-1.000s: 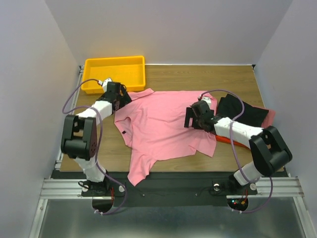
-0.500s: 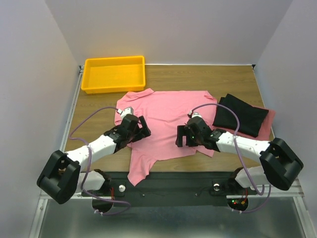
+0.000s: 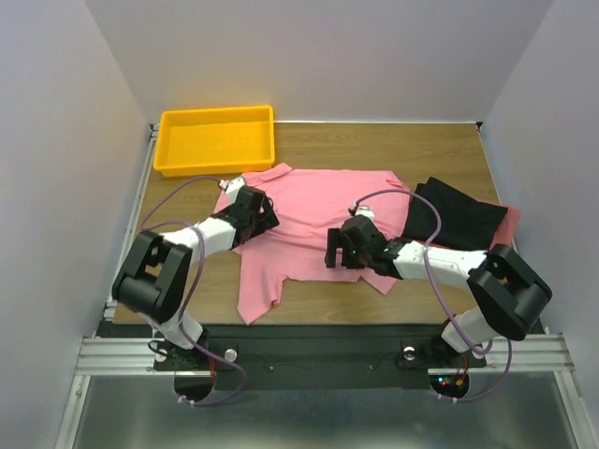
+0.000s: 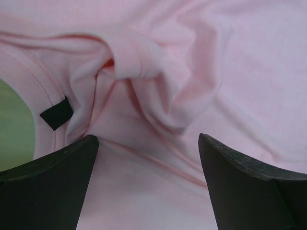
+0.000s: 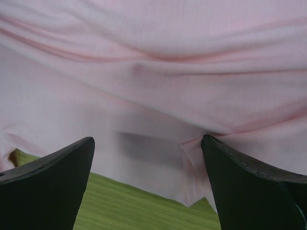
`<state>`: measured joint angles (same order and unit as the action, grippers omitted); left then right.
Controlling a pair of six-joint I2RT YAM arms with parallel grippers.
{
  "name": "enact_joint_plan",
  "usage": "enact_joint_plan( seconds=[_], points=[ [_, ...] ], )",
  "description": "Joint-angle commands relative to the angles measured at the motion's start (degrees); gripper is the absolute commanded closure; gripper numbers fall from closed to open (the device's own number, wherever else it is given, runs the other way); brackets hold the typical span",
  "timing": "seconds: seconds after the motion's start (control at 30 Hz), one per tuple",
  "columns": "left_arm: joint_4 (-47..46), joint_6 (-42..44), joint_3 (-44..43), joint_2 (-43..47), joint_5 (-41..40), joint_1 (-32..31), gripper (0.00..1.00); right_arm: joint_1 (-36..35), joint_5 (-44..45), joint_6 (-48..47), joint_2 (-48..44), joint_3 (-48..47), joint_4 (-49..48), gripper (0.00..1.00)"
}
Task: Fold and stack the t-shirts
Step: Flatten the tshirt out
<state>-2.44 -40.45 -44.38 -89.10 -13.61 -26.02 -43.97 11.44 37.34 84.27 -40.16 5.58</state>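
Note:
The large pink collared shirt (image 3: pixel 314 215) lies spread and creased across the middle of the table. My left gripper (image 3: pixel 263 218) is open, low over the shirt's left side near the collar; the left wrist view shows bunched pink cloth (image 4: pixel 144 96) between its fingers and a black tag (image 4: pixel 56 113). My right gripper (image 3: pixel 331 254) is open over the shirt's lower right hem; the right wrist view shows the hem (image 5: pixel 158 158) between its fingers above bare table. A folded black shirt (image 3: pixel 454 220) lies on a folded pink one (image 3: pixel 506 234) at the right.
A yellow plastic tray (image 3: pixel 217 138) stands at the back left. The shirt's lower left part (image 3: pixel 255 295) reaches the table's near edge. White walls close in on three sides.
The left gripper swung from the shirt's far left corner toward the near side, then back up to its left side. The right gripper moved left and nearer along the hem. The shirt's lower part shifted.

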Motion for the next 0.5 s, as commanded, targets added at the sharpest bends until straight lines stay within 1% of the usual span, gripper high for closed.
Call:
enact_joint_plan(
  seconds=[0.0, 0.03, 0.13, 0.23, 0.27, 0.33, 0.37, 0.4, 0.47],
  points=[
    [0.1, 6.3, -10.1, -8.7, -2.4, 2.1, 0.02, -0.1, 4.3, -0.2, 5.3, -2.2, 1.7, 0.00],
    [0.2, 7.1, -12.0, -12.2, -1.3, 3.1, 0.02, 0.3, 4.6, -0.5, 6.1, -3.6, 2.0, 0.00],
    [0.4, 9.7, -18.7, -17.1, -1.5, 4.3, 0.02, 2.2, 6.0, -2.1, 8.5, -6.1, 2.8, 0.00],
    [2.3, 10.8, -24.0, -18.0, -1.6, 5.6, 0.02, 4.0, 6.5, -4.5, 9.1, -8.3, 3.4, 0.00],
    [3.7, 11.1, -24.4, -17.2, -1.4, 5.5, 0.02, 4.1, 6.4, -5.4, 8.9, -9.0, 3.6, 0.00],
    [4.2, 11.1, -23.6, -12.7, -0.4, 5.4, 0.02, 4.1, 5.2, -6.8, 7.7, -9.8, 4.1, 0.00],
    [4.2, 10.9, -22.3, -10.5, 0.0, 5.2, 0.02, 4.1, 4.5, -7.7, 6.8, -10.0, 4.1, 0.00],
    [4.4, 10.6, -19.5, -5.8, -0.1, 4.9, 0.02, 4.0, 3.8, -8.1, 4.5, -9.9, 4.3, 0.00],
    [4.5, 7.5, -15.7, -0.3, -1.3, 4.8, 0.02, 4.1, 1.7, -8.4, 1.8, -9.0, 4.3, 0.00]
  ],
)
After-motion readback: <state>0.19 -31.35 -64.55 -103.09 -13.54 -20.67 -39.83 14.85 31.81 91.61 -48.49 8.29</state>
